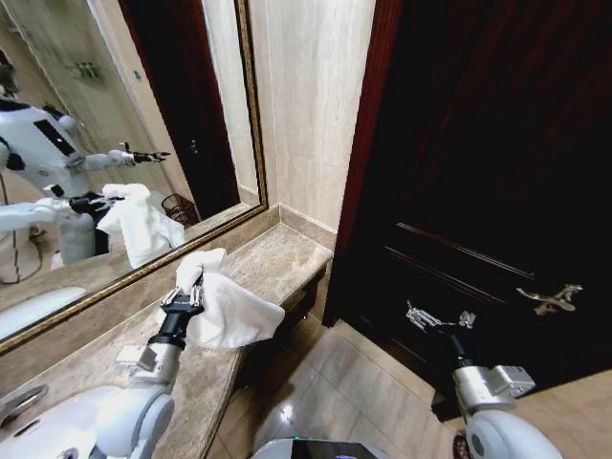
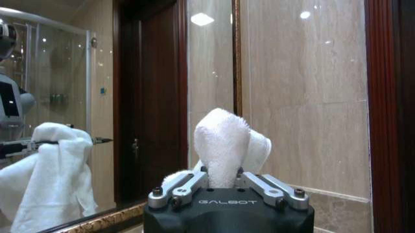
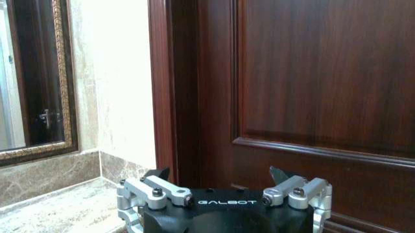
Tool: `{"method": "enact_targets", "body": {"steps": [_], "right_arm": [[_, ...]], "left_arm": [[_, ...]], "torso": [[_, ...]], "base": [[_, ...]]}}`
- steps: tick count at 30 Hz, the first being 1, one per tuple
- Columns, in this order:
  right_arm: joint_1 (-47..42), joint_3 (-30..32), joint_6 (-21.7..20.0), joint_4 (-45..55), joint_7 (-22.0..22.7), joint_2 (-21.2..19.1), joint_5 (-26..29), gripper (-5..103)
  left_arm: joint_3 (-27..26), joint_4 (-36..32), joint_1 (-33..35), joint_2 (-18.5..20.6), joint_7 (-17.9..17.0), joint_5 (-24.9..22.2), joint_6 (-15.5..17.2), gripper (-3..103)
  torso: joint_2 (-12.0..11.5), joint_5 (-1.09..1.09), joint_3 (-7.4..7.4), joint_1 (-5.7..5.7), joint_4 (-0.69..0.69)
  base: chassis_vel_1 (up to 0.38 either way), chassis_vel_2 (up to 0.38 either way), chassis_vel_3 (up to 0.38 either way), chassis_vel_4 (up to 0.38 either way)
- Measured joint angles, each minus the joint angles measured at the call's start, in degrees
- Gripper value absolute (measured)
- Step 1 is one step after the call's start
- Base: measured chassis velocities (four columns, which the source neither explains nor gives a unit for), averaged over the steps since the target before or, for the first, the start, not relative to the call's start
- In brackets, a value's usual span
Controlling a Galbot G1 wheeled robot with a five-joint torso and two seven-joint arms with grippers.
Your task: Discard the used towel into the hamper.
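Left hand (image 1: 194,287) clamped on one white towel (image 1: 229,311) above marble counter (image 1: 277,263); right hand (image 1: 438,320) apart, near door (image 1: 497,163).

Marble counter (image 1: 277,263), gilt-framed mirror (image 1: 105,143), beige stone wall (image 1: 316,105), dark wooden door (image 1: 497,172)
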Motion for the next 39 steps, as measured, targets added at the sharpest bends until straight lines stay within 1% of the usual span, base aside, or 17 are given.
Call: {"method": "enact_targets", "body": {"steps": [9, 14, 25, 39], "right_arm": [[-0.7, 0.3, 1.0, -0.2, -0.1, 0.0, 0.1, 100], [-0.9, 0.3, 2.5, -0.8, -0.3, 0.4, 0.0, 100], [-1.2, 1.0, 3.4, -1.3, -0.3, 0.3, -0.1, 100], [-2.2, 1.4, 4.8, -1.2, -0.5, 0.3, 0.0, 100]], "left_arm": [[0.5, 0.0, 0.5, -0.3, 0.0, 0.9, -0.5, 11], [0.4, -0.2, 0.7, -0.3, 0.0, 0.9, -0.7, 11], [0.9, -0.2, 0.6, -0.5, 0.4, 2.7, -0.7, 11], [0.8, -0.5, 1.6, -1.1, 0.4, 3.8, -2.1, 11]], "torso": [[0.0, 0.0, 0.0, 0.02, 0.0], [0.0, 0.0, 0.0, 0.01, 0.0], [0.0, 0.0, 0.0, 0.0, 0.0], [0.0, 0.01, 0.0, 0.01, 0.0]], "base": [[0.025, -0.023, -0.025, 0.023], [0.092, -0.074, -0.086, 0.074], [0.071, -0.07, -0.072, 0.07], [0.023, -0.1, -0.116, 0.039]]}}
